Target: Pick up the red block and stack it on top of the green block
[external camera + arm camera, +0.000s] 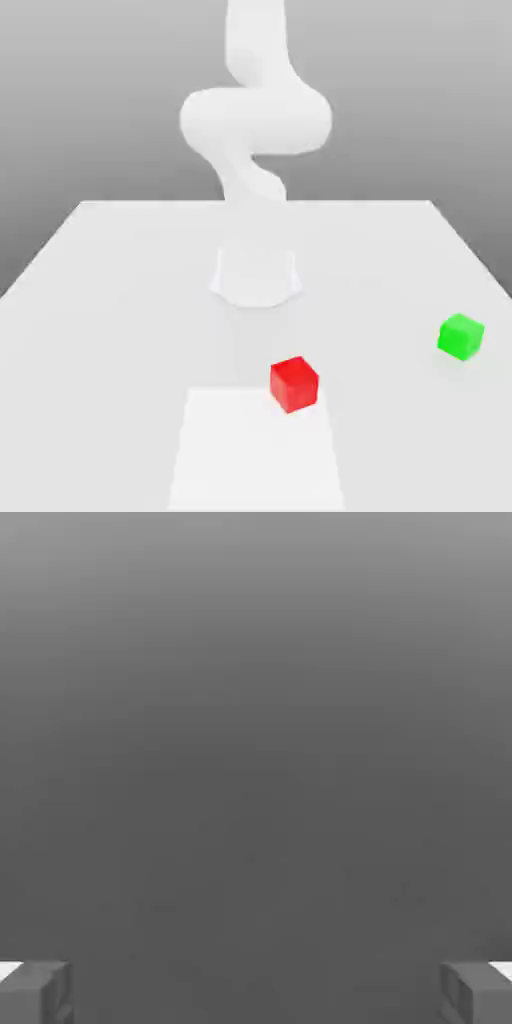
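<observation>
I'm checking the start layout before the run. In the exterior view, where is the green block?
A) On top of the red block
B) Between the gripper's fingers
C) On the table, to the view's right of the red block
C: the green block sits on the table, right of the red block.

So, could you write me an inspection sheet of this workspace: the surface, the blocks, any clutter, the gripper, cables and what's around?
Surface: pale tabletop, with a whiter rectangular patch on the exterior view's near side.
Red block: by the patch's far edge, toward the exterior view's right; nothing on top.
Green block: apart from the red one, farther to the exterior view's right; nothing on top, so not stacked yet.
Clutter: nothing seen.
Gripper: fingers wide apart, nothing between them.
Cables: nothing seen.
Surroundings: white robot arm at the far side, plain grey backdrop behind.
</observation>
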